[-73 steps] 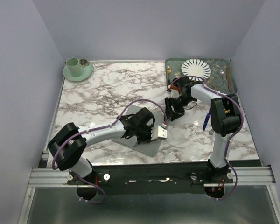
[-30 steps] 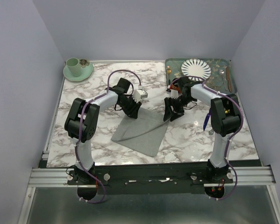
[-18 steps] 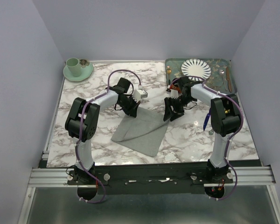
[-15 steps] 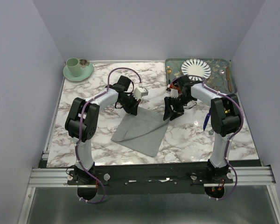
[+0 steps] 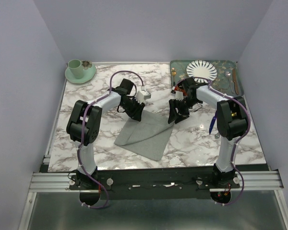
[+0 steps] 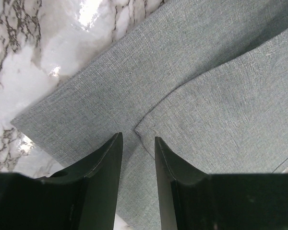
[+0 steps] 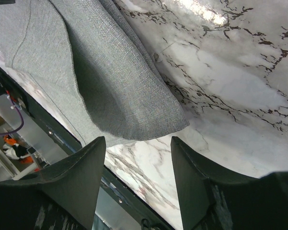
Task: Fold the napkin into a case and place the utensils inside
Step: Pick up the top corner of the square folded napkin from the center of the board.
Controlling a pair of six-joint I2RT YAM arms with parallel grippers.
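The grey napkin (image 5: 146,135) lies folded on the marble, one layer over another. My left gripper (image 5: 137,111) stands at its far left corner, open; in the left wrist view (image 6: 138,139) the gap between the fingers is empty, with the top layer's corner (image 6: 140,129) just beyond the tips. My right gripper (image 5: 175,117) is open at the napkin's far right corner, where a raised fold of napkin (image 7: 134,96) ends just short of the fingertips (image 7: 137,141). A spoon (image 5: 229,75) lies on the tray. A slim dark blue utensil (image 5: 211,124) lies by the right arm.
The green patterned tray (image 5: 221,64) at the back right holds a striped plate (image 5: 201,70), a small gold fork (image 5: 174,73) and a brown-handled piece (image 5: 236,81). A green cup on a saucer (image 5: 78,71) stands at the back left.
My left arm has swung from the napkin's near right part to its far left corner, uncovering the folded cloth. In the last second it shifted slightly. The right arm hardly moved.
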